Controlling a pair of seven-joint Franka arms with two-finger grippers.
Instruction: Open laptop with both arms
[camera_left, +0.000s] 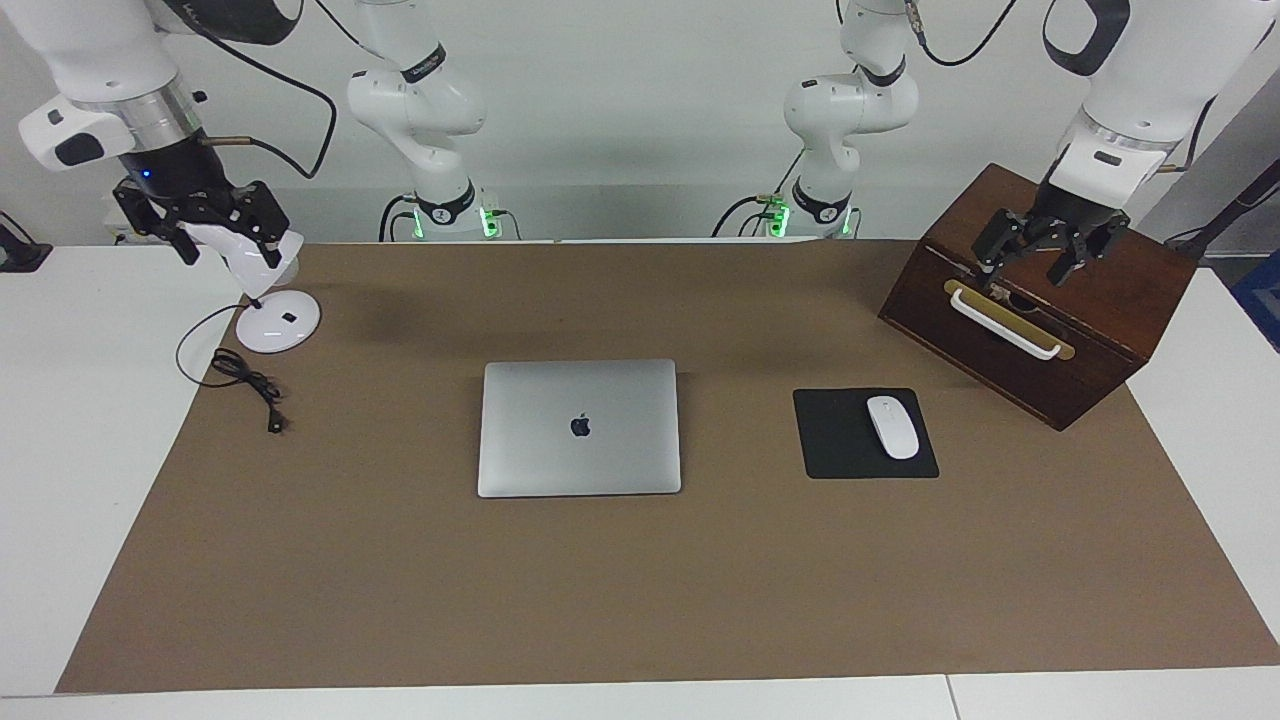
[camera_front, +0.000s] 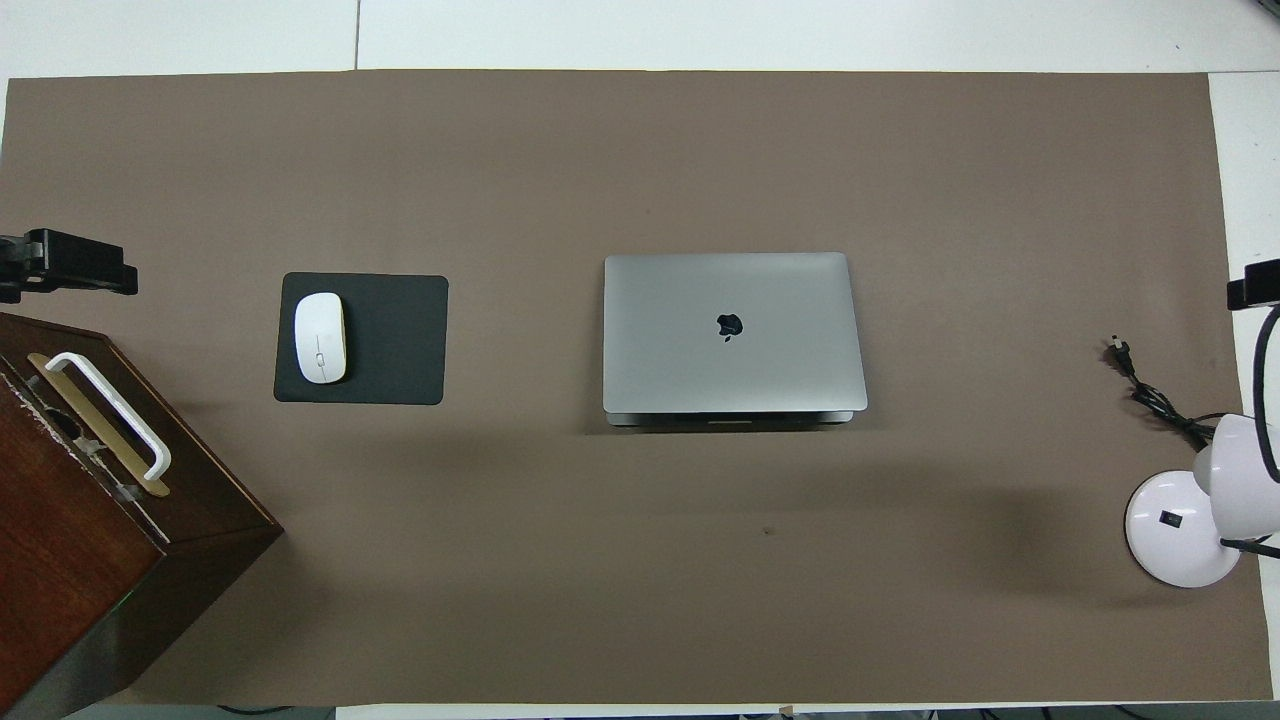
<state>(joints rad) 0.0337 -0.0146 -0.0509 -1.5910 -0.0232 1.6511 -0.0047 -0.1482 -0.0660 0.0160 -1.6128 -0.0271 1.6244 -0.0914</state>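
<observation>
A big brown mat (camera_left: 640, 580) covers most of a white table (camera_left: 70, 420). A plain white wall is at the robots' end.

The laptop (camera_left: 579, 428) lies flat and shut in the middle of the mat, with its dark apple mark facing up. There is bare mat all around the laptop, and a wide stretch of it runs from the laptop to the mat's edge farthest from the robots. Nothing touches the laptop.

Beside the laptop, toward the left arm's end of the table, is a black mouse pad (camera_left: 850, 440) with a white mouse (camera_left: 892, 427) on it. Past that, nearer the robots than the laptop, a brown wooden box (camera_left: 1040, 300) with a white handle (camera_left: 1003, 322) stands at a slant. Toward the right arm's end, well apart from the laptop, stand a white lamp (camera_left: 270, 300) and its black cord (camera_left: 245, 380).

The left gripper (camera_left: 1040, 262) hangs just beside the wooden box, higher up, well apart from the laptop. Its fingers are spread wide and hold nothing. The right gripper (camera_left: 205, 235) hangs up by the lamp's white shade, also well apart from the laptop. It is spread wide, but I cannot tell if it touches the shade.
</observation>
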